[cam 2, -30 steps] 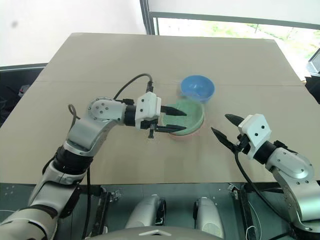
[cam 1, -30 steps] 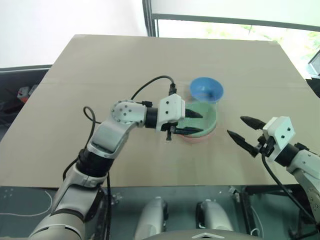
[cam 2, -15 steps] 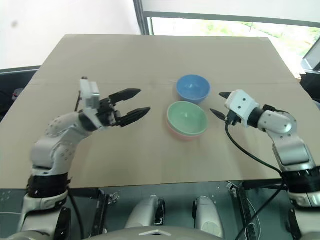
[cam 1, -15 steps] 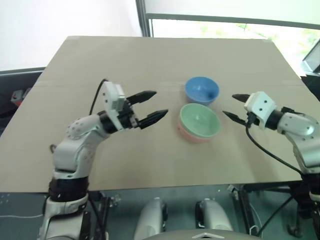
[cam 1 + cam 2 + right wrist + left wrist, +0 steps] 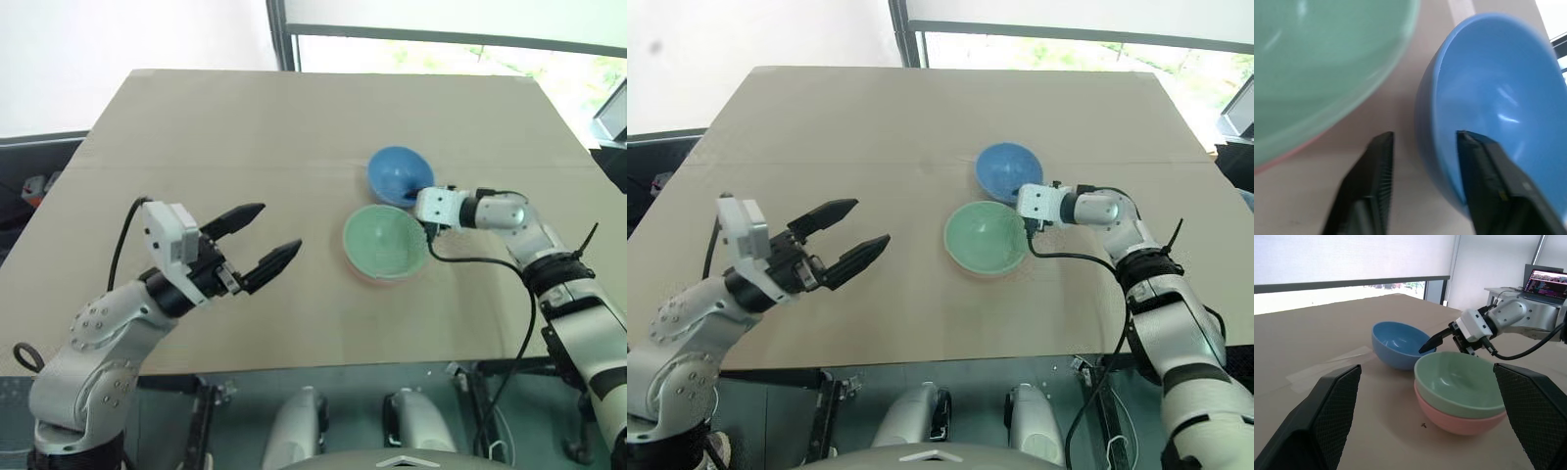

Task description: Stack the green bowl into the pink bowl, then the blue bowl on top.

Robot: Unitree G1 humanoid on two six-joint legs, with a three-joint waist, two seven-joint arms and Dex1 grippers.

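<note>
A plain tan tabletop (image 5: pixel 245 127) is seen in front of a white wall, with a window frame beyond the far edge and a dark floor below the near edge. In the left wrist view a laptop (image 5: pixel 1547 281) is seen on a desk behind the table.

The green bowl (image 5: pixel 384 241) is nested in the pink bowl (image 5: pixel 1462 417), a little right of the middle of the tabletop. The blue bowl (image 5: pixel 400 174) is set just beyond them toward the far edge, close beside the stack; whether it touches the stack cannot be told.

Since a second ago, the left gripper (image 5: pixel 253 240) has been drawn away from the stacked bowls toward the left edge and the near edge, and its fingers have been spread further. The right gripper (image 5: pixel 1422 161), then held apart from the bowls near the right edge, has been brought in to the blue bowl and its jaws have been narrowed.

The left gripper is held wide apart and empty, well away from the bowls. The right gripper's fingers are placed astride the blue bowl's near rim, one finger inside and one outside; whether the wall is already pinched cannot be told.
</note>
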